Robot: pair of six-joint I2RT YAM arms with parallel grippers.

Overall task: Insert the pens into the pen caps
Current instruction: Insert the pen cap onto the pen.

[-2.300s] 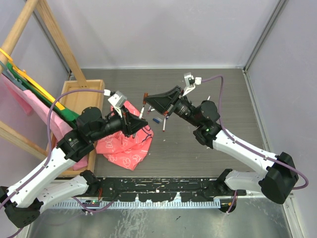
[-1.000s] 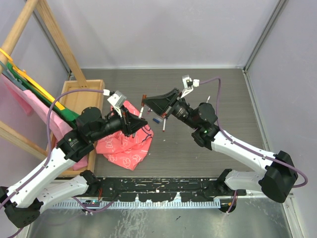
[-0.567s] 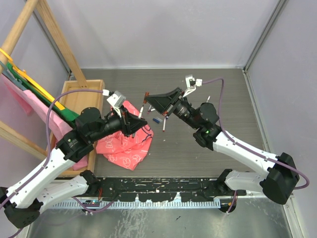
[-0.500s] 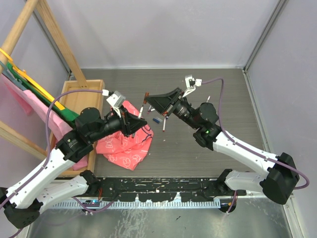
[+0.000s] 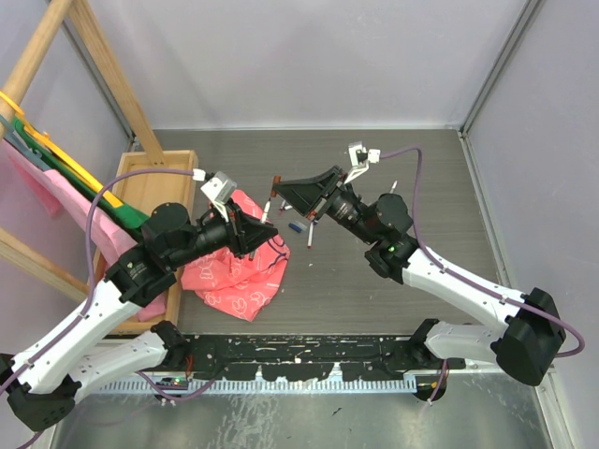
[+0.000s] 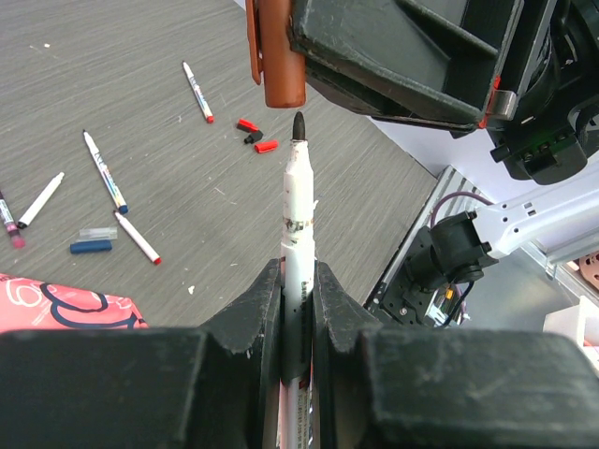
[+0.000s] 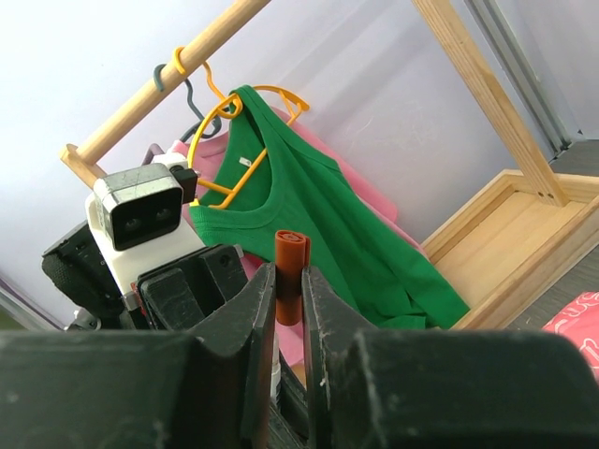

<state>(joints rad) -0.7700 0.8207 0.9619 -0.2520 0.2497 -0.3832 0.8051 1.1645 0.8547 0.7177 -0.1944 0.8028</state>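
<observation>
My left gripper (image 6: 298, 271) is shut on a white-barrelled pen (image 6: 298, 215) that points up and away, its dark tip bare. Just beyond that tip hangs a rust-red pen cap (image 6: 278, 56), its open end a short gap from the tip and slightly left of it. My right gripper (image 7: 289, 276) is shut on that cap (image 7: 289, 267). From above, the right gripper (image 5: 278, 185) and the left gripper (image 5: 258, 224) meet nose to nose over the cloth's far edge, with the held pen (image 5: 268, 208) between them.
Several loose pens (image 6: 105, 171) lie on the grey table with a blue cap (image 6: 91, 247), red caps (image 6: 267, 145) and a black cap (image 6: 253, 137). A pink patterned cloth (image 5: 234, 271) lies under the left arm. A wooden tray (image 5: 154, 182) and a clothes rack (image 5: 56, 178) stand at left.
The right gripper with the cap has shifted slightly near the pen tip. The left arm has held still. Both grips are unchanged.
</observation>
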